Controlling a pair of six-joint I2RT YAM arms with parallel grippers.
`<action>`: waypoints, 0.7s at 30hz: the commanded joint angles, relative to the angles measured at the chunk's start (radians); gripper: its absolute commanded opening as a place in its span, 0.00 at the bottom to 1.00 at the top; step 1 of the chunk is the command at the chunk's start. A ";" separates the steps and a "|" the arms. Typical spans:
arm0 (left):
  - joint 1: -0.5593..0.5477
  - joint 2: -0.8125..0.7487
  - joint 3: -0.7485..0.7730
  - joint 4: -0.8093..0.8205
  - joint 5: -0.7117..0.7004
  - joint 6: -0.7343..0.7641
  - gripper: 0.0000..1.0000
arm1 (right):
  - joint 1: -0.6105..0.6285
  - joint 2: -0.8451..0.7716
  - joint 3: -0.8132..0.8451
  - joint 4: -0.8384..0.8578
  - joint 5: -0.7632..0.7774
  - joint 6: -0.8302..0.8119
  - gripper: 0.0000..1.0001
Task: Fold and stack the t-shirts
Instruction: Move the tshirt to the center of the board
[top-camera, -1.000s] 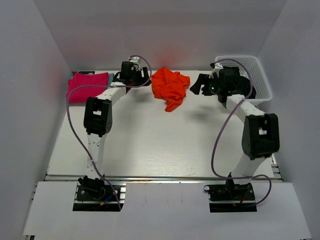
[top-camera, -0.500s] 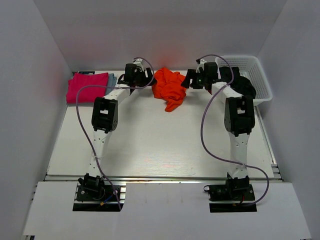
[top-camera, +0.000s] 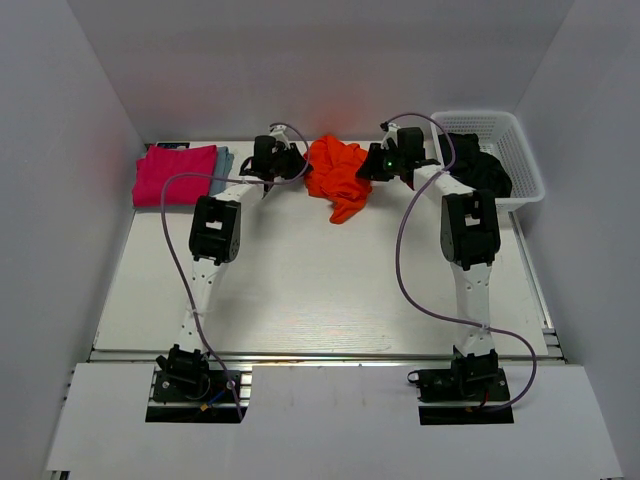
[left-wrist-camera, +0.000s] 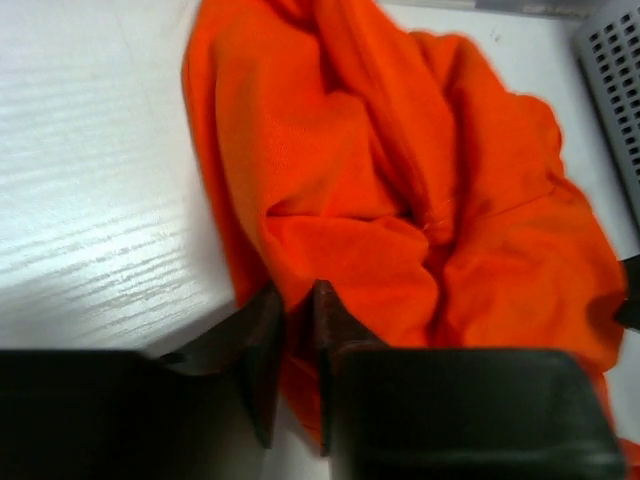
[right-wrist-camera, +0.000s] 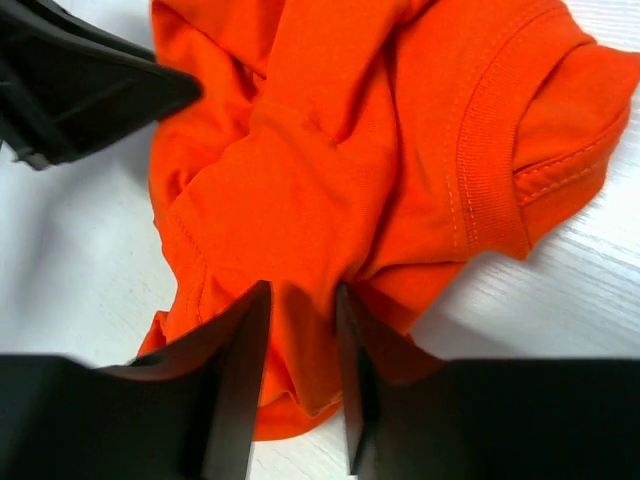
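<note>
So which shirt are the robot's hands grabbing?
The orange t-shirt, crumpled between them: left gripper and right gripper both pinch it. The pink t-shirt lies folded, untouched, far left.

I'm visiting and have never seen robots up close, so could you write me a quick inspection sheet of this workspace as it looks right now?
Surface: white table.
Job's things: crumpled orange t-shirt at the far edge; folded magenta-pink t-shirt far left, with a light blue-grey t-shirt showing at its right edge; dark clothes in the white basket far right.
Clutter: nothing seen.
Hands: left hand and right hand each pinch a fold of the orange t-shirt, from opposite sides.
Cables: a purple cable loops along each arm.
Surroundings: plain white walls.
</note>
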 joint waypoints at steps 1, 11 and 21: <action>-0.010 0.006 0.025 0.052 0.051 -0.029 0.26 | 0.006 -0.002 0.026 0.024 -0.030 0.011 0.35; -0.010 -0.150 -0.139 0.162 0.140 -0.031 0.00 | 0.006 -0.060 -0.042 0.136 -0.070 0.013 0.00; -0.019 -0.321 -0.317 0.214 0.203 -0.021 0.00 | 0.025 -0.281 -0.057 0.234 -0.125 -0.006 0.00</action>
